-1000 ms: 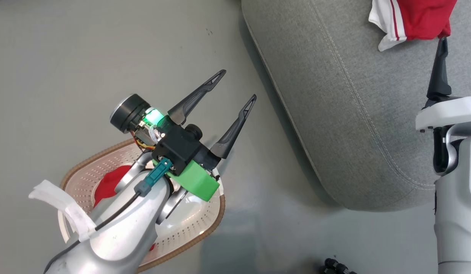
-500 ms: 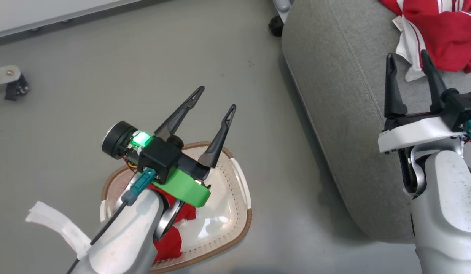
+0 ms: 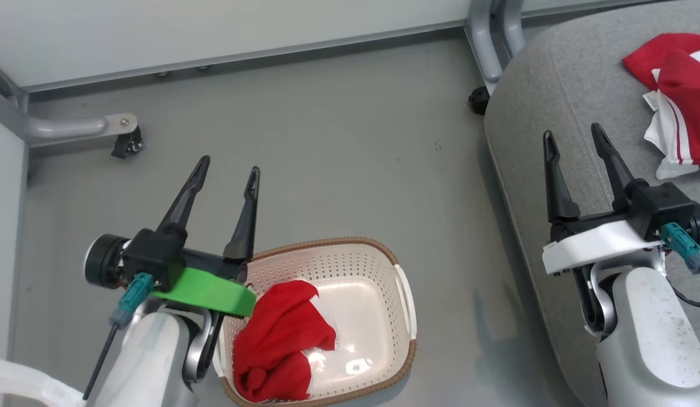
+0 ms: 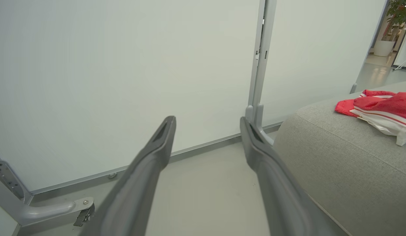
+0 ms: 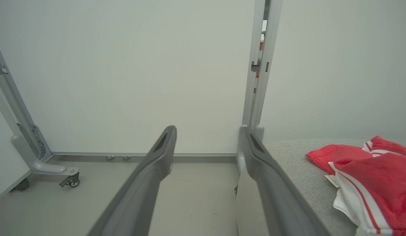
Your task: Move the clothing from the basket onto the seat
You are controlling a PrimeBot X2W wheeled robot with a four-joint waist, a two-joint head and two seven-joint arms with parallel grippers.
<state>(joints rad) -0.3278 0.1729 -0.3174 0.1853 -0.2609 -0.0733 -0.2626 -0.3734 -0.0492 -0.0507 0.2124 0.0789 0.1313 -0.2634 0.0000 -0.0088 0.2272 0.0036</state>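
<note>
- Left gripper (image 3: 229, 165): fingers apart, empty, over the floor (image 3: 355, 141).
- Red garment (image 3: 282, 330) lies in the laundry basket (image 3: 338, 263), just beside that gripper's wrist.
- Right gripper (image 3: 571, 131): fingers apart, empty, over the sofa cushion (image 3: 576, 73).
- Red-and-white garment (image 3: 675, 85) lies on the cushion, right of its fingertips, not touching.

1. I can read no text, number, brand or sign in any view.
2. Small white tag (image 5: 330, 180) at the edge of the clothing (image 5: 380, 186) on the seat (image 5: 288, 160): too small for me to read any print.
3. Same tag in the head view: blurred, nothing legible.
</note>
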